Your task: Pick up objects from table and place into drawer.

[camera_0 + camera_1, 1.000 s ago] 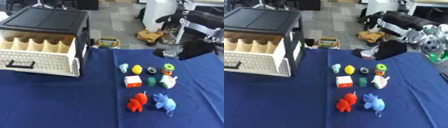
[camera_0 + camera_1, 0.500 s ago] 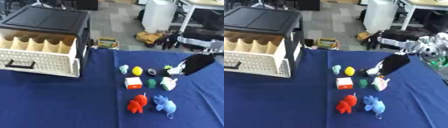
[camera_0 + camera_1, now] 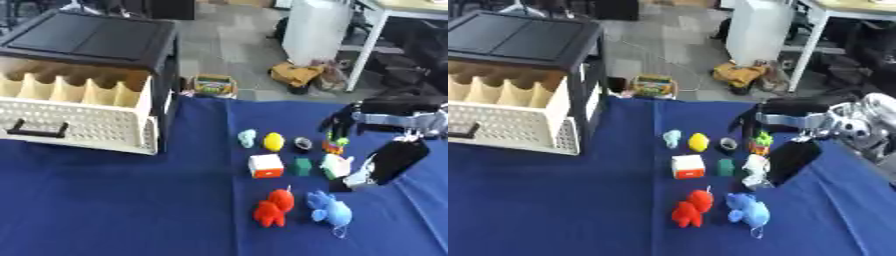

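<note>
Across the blue-covered surface (image 3: 122, 200) you are working with the drawer unit (image 3: 83, 75) at the far left corner, its cream drawer (image 3: 74, 120) standing pulled out toward the near edge, dividers showing. Your right hand (image 3: 385, 162) is hanging over the right side of the surface, palm dark and tilted down, fingertips just beside the white toy (image 3: 334, 166); whether its fingers are curling round anything cannot be told. Toward the middle, the toys are lying in a loose cluster: a blue plush (image 3: 331, 212) and a red figure (image 3: 274, 208) nearest the near edge, a white-and-orange block (image 3: 265, 165) and a small green cube (image 3: 302, 166) behind them, then a yellow ball (image 3: 274, 141), a pale teal piece (image 3: 248, 138), a dark ring (image 3: 303, 144) and a green-and-orange toy (image 3: 333, 145) farthest back.
</note>
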Available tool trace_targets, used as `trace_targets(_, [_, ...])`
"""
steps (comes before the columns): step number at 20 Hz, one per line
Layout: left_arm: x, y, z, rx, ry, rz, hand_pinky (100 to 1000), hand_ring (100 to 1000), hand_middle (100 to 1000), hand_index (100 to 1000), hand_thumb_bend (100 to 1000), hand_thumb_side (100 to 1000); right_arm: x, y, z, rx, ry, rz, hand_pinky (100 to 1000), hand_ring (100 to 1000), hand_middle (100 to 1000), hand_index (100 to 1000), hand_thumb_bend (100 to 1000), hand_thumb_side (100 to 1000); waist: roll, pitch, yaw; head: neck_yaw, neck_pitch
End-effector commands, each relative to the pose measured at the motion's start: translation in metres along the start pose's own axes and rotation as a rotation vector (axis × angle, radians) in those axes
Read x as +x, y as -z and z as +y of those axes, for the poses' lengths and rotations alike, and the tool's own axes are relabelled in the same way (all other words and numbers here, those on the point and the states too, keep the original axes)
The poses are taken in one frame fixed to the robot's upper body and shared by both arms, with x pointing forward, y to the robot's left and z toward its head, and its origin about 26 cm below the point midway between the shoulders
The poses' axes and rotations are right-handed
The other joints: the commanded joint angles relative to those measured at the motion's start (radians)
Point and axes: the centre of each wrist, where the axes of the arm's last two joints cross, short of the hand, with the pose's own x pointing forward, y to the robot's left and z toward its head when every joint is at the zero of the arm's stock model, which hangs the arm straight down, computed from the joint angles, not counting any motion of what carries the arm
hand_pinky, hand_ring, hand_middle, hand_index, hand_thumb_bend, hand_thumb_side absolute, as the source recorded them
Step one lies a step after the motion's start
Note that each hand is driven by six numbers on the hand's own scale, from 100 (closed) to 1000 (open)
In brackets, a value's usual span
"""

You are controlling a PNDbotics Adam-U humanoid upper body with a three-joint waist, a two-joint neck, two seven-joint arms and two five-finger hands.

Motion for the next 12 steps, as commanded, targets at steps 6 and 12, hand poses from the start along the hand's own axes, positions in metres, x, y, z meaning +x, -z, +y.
trace_targets(6, [0.006, 0.003, 0.003, -0.019, 0.022, 0.008, 563, 467, 596, 888, 100, 1000, -0.001, -0.006, 0.004, -0.012, -0.018, 0.058, 735, 788, 684, 860, 620, 622, 0.001, -0.007, -0.002, -0.010, -0.005])
trace_targets(12, [0.005, 0.002, 0.001, -0.018, 0.017, 0.010, 563, 466, 595, 864, 100, 1000, 0.004, 0.004, 0.013, 0.001, 0.016, 0.094, 722, 776, 642, 859, 618, 627, 0.006, -0.004, 0.003, -0.020, -0.002])
